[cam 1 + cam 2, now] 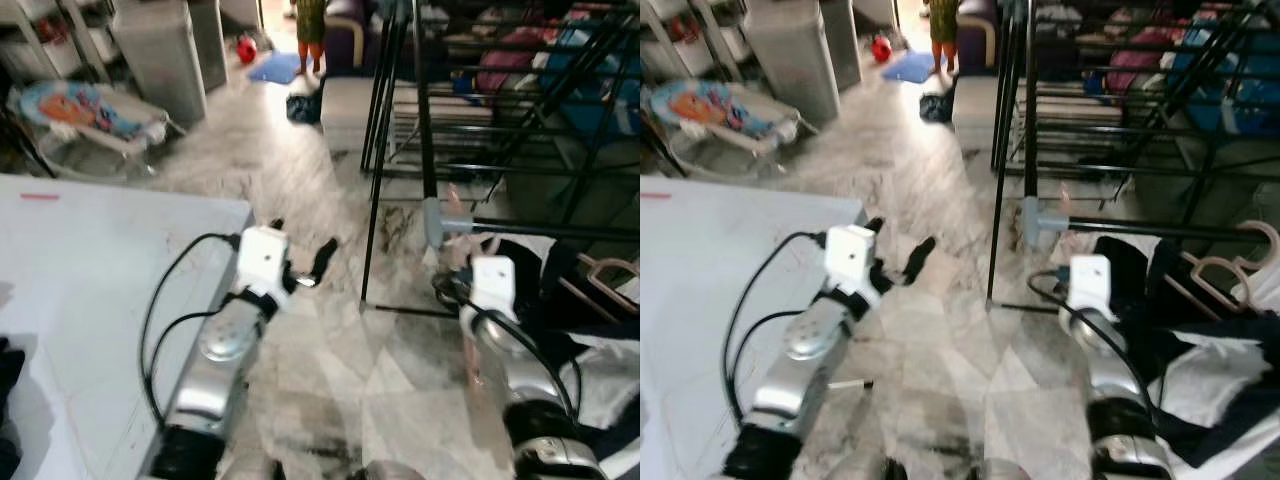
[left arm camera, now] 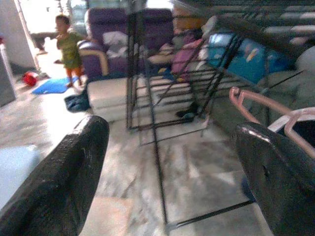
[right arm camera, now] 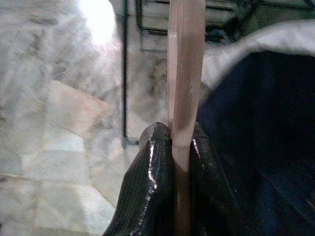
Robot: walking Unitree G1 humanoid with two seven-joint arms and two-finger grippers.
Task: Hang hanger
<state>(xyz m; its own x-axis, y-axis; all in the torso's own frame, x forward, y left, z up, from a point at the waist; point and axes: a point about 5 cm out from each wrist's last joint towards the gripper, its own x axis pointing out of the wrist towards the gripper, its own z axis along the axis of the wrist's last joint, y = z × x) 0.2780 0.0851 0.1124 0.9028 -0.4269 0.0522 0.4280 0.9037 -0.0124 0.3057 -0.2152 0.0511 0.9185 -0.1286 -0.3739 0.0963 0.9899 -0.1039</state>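
Note:
My right gripper [image 3: 179, 137] is shut on a pink hanger [image 3: 186, 59], which stands upright between its fingers. In the left eye view the hanger [image 1: 456, 212] rises in front of the right wrist, close to the lower bar [image 1: 560, 230] of the black drying rack [image 1: 425, 100]. Dark and white clothes [image 1: 1200, 350] lie beside that arm, with more pink hangers [image 1: 1230, 265] on them. My left gripper [image 1: 300, 250] is open with nothing in it, held over the floor to the left of the rack's leg. Its wrist view looks towards the rack [image 2: 147, 98].
A white table [image 1: 80, 280] lies at my left. A baby bouncer [image 1: 80, 110] and a grey cabinet [image 1: 160, 45] stand at the back left. Far back, a person [image 1: 310, 30] stands near a red ball [image 1: 246, 48] and a blue mat [image 1: 275, 68]. Marble floor separates table and rack.

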